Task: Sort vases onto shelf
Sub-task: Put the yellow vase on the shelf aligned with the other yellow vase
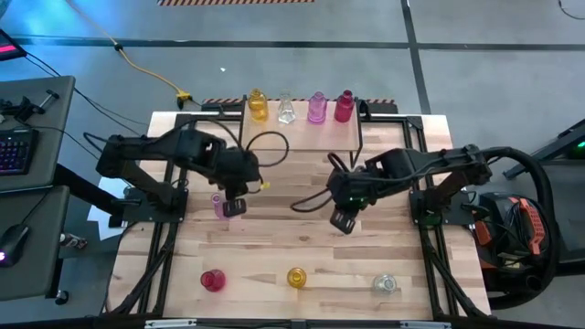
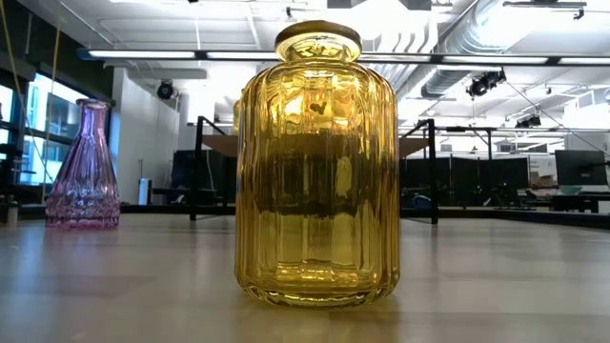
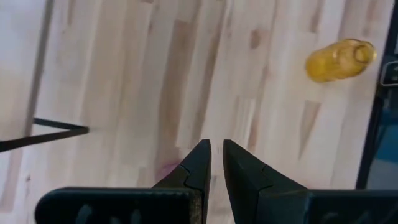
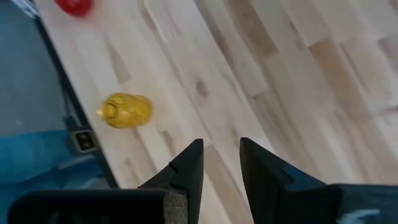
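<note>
The shelf (image 1: 302, 137) stands at the table's far middle. On its far edge stand a yellow (image 1: 258, 105), a clear (image 1: 286, 110), a pink (image 1: 316, 108) and a red vase (image 1: 344, 106). A second pink vase (image 1: 219, 205) stands upright on the table (image 2: 84, 167). My left gripper (image 1: 234, 208) hangs just to its right, above the table, shut and empty (image 3: 217, 155). My right gripper (image 1: 342, 221) hangs over the table's middle, open by a narrow gap and empty (image 4: 221, 155). Near the front edge stand a red (image 1: 212, 280), a yellow (image 1: 296, 277) and a clear vase (image 1: 385, 284).
The yellow front vase fills the middle of the low view (image 2: 316, 167) and hides what is behind it. It also shows in the left wrist view (image 3: 339, 60) and the right wrist view (image 4: 126, 110). Bare tabletop (image 1: 292, 238) lies between the grippers and the front row.
</note>
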You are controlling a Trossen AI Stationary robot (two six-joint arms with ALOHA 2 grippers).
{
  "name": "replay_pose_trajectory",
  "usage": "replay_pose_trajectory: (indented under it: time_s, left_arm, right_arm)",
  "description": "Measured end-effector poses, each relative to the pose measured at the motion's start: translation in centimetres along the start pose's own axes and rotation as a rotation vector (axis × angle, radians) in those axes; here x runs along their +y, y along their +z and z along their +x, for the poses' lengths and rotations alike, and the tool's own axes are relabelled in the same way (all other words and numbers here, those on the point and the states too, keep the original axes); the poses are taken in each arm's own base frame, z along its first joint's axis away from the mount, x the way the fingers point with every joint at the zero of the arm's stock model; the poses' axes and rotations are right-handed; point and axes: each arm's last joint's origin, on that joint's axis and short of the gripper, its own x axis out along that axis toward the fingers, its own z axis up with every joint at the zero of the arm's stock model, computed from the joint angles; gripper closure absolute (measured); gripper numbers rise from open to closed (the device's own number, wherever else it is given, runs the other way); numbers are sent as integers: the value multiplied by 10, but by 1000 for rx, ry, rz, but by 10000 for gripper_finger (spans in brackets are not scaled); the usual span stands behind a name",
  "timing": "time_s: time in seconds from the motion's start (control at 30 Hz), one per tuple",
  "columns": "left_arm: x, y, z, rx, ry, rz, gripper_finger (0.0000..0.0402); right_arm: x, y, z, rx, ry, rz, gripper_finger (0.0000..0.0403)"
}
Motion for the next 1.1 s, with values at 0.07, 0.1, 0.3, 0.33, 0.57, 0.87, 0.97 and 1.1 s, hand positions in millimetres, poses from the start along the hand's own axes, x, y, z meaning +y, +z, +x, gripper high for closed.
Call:
replay_pose_trajectory:
  time_s: [0.07, 0.1, 0.3, 0.33, 0.57, 0.87, 0.97, 1.1]
  left_arm:
    - [-7, -2, -1, 2, -9, 0, 369]
    - [-10, -3, -1, 3, -13, 4, 369]
    - [-24, -9, -2, 7, -30, 58, 369]
    - [-25, -9, -2, 10, -29, 69, 369]
    - [-34, -24, -4, 108, -13, 149, 369]
    - [-57, -36, -7, 111, -45, 265, 369]
    - [-62, -39, -8, 111, -52, 287, 369]
    - [-67, -42, -9, 106, -52, 296, 369]
  right_arm:
    - [6, -2, 0, -16, 25, 11, 316]
    - [8, -3, -1, -22, 37, 17, 316]
    - [26, -8, 7, -26, 77, 80, 316]
    - [29, -9, 10, -23, 79, 87, 316]
    - [56, -4, 46, -34, 111, 142, 316]
    - [79, -5, 91, 9, 103, 254, 316]
    - [85, -9, 100, 28, 97, 260, 316]
    - [93, -14, 109, 35, 99, 235, 316]
